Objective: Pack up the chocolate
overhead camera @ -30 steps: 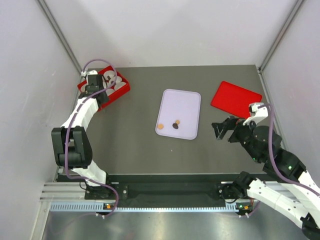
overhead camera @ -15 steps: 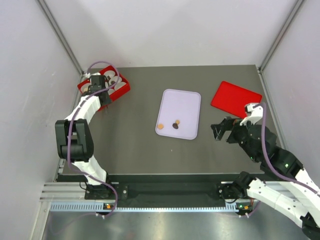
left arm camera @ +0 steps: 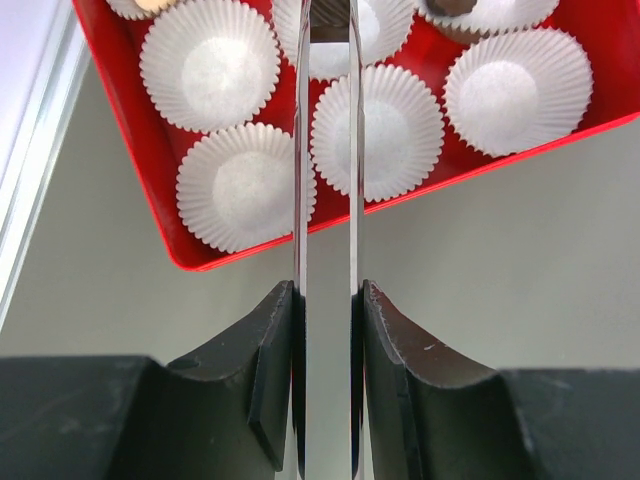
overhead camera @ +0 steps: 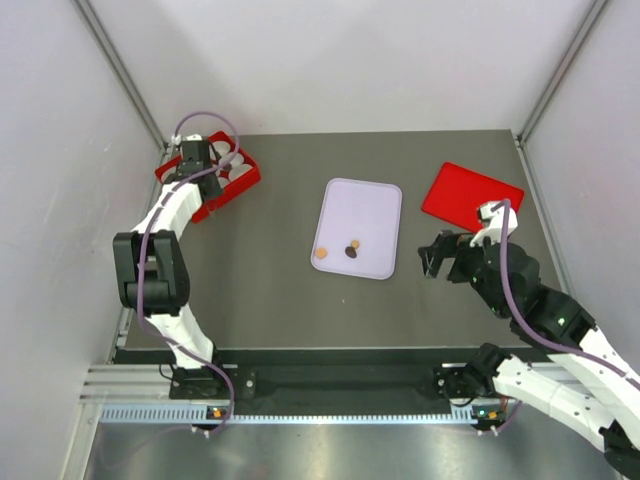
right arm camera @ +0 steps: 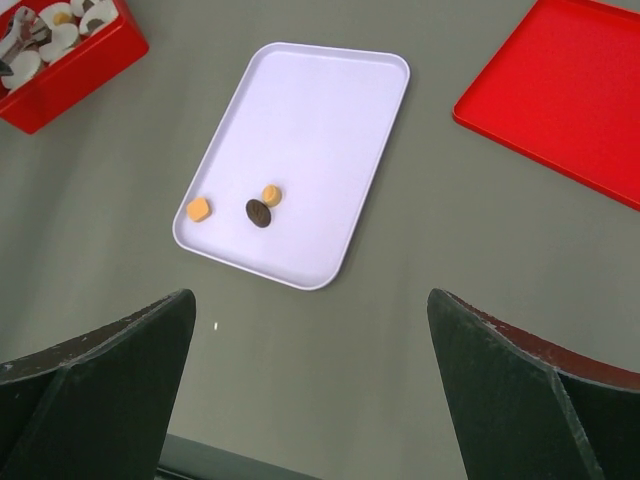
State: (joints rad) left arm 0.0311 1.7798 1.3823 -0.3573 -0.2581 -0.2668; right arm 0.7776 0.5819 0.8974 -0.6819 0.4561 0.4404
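Note:
My left gripper [left arm camera: 328,290] is shut on a pair of metal tweezers [left arm camera: 303,150]. Their tips pinch a dark chocolate piece [left arm camera: 330,18] over a white paper cup in the red box [left arm camera: 160,200]. In the top view the left gripper [overhead camera: 193,150] hangs over that box [overhead camera: 205,205] at the back left. Three chocolate pieces lie on the lavender tray [right arm camera: 320,110]: an orange one [right arm camera: 199,209], a dark one [right arm camera: 258,212] and a smaller orange one [right arm camera: 271,195]. My right gripper [right arm camera: 310,300] is open and empty, above the table right of the tray [overhead camera: 360,200].
Several empty paper cups [left arm camera: 378,130] fill the near rows of the box; cups farther back hold pieces. A flat red lid [overhead camera: 470,197] lies at the back right, beside the right arm. White walls enclose the table on three sides.
The left gripper has moved farther back over the red box with the tweezers. The right arm has turned slightly, its gripper staying nearly in place, jaws still wide.

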